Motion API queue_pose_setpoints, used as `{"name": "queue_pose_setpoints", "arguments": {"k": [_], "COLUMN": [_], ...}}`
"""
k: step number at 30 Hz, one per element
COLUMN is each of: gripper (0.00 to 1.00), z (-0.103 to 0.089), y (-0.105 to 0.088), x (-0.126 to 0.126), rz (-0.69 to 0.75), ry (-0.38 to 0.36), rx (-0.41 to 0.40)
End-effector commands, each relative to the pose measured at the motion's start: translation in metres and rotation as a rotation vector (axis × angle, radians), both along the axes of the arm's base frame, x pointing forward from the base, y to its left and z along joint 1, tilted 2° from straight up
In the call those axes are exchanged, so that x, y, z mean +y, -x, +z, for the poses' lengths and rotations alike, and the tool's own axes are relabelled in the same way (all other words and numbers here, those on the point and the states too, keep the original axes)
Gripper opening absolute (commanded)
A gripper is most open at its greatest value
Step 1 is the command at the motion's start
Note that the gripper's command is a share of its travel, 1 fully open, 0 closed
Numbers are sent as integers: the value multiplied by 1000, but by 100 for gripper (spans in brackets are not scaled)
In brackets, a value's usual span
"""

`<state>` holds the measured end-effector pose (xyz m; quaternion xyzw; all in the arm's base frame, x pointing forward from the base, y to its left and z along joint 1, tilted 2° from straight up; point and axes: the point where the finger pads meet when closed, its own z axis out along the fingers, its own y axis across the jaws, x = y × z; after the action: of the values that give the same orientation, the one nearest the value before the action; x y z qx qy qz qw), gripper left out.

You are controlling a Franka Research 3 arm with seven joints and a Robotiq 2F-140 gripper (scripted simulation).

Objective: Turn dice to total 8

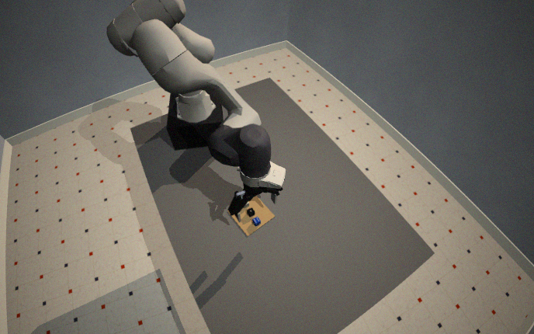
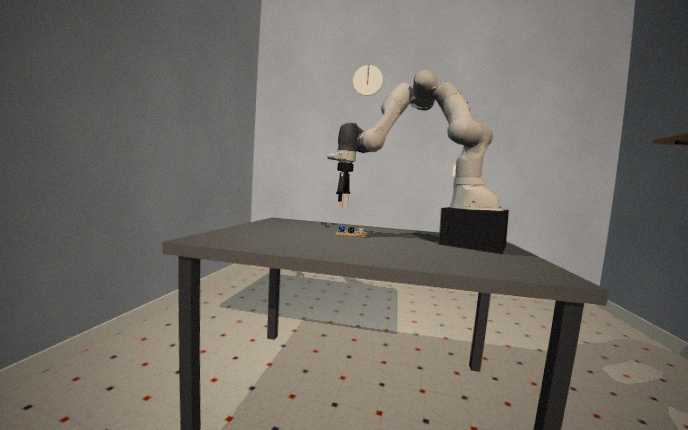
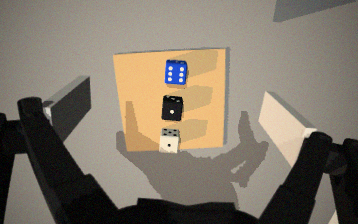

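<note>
The tan mat (image 1: pixel 265 215) (image 2: pixel 352 235) (image 3: pixel 142 85) lies flat on the table. Three dice stand in a row on it, each apparently flat. The blue die (image 1: pixel 256 220) (image 2: pixel 341 229) (image 3: pixel 176 73) shows six on top. The black die (image 1: pixel 250 212) (image 2: pixel 351 230) (image 3: pixel 172 109) in the middle shows one. The white die (image 2: pixel 361 231) (image 3: pixel 169 144) shows one, with a several-pip side facing the black die. In the wrist view it overlaps the mat's near edge; its base is hidden. My gripper (image 1: pixel 255 208) (image 2: pixel 343 206) (image 3: pixel 177 99) is wide open and empty, well above the dice.
The grey table (image 1: pixel 314 236) (image 2: pixel 284 245) extends around the mat. The arm's black base block (image 1: pixel 188 135) (image 2: pixel 473 230) stands on the table, to the right of the mat in the exterior view. Shadows of the arm and fingers fall across the mat and table.
</note>
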<state>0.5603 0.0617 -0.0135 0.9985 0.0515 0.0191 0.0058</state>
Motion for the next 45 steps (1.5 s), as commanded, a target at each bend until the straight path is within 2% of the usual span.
{"name": "queue_pose_setpoints", "arguments": {"k": [1,13,18,27,35,45], "gripper": [100,100,100,100,100,100], "z": [-1,3,17,54,69,70], "y": [2,2,3,4,5,5], "x": [0,0,0,1,1,1], "rz": [6,6,6,6,6,6], "ry": [0,0,0,0,0,0], "rx": [6,6,6,6,6,6]}}
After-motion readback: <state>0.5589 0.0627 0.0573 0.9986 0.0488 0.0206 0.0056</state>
